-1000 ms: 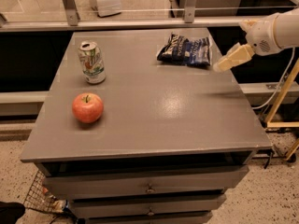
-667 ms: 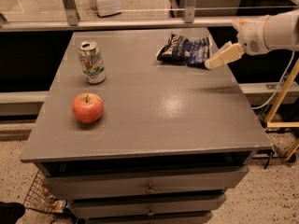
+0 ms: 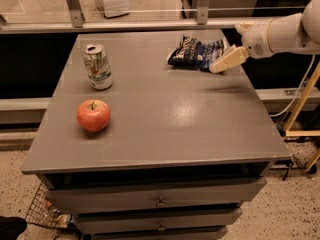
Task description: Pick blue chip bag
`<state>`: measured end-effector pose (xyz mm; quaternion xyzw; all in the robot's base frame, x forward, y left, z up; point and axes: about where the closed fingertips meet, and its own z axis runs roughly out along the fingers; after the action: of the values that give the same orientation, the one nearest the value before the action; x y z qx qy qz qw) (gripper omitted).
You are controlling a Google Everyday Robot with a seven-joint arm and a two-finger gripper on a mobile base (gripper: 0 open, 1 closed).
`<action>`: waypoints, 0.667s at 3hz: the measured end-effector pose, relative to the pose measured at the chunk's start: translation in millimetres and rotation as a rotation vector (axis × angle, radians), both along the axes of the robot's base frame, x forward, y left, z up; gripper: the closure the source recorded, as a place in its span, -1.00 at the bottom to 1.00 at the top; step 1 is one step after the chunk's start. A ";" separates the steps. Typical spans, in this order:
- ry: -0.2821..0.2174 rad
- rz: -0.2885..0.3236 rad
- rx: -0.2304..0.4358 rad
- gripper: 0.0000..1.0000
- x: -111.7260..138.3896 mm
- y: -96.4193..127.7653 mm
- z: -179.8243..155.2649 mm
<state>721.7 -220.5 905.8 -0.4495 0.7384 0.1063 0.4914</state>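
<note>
A small, crumpled dark blue chip bag point(image 3: 194, 53) with white lettering lies flat near the far right corner of a grey table top point(image 3: 175, 124). Right at the bag's right edge is the tip of the robot's cream-coloured gripper point(image 3: 216, 68), which slants down and to the left from a white arm point(image 3: 285, 33) reaching in from the right side of the view. The gripper has hold of nothing that can be seen; how far it is open cannot be told from this angle, nor whether it touches the bag. Its dark shadow falls on the table just in front of it. Well apart from the bag, on the far left of the table, a green-and-white drink can point(image 3: 98, 66) stands upright. A red apple point(image 3: 93, 115) sits nearer the front, just in front of the can. Below the table top, drawers point(image 3: 160, 201) with small knobs face the camera. A wire basket point(image 3: 44, 211) sits on the speckled floor at lower left, and a pale wooden frame point(image 3: 302, 101) stands to the right of the table.
</note>
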 end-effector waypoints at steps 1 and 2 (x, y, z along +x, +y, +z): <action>0.013 0.047 0.023 -1.00 25.3 17.3 -16.4; 0.033 0.081 0.038 -1.00 42.4 30.2 -31.3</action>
<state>764.0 -190.3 874.4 -0.4675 0.7256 0.1477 0.4828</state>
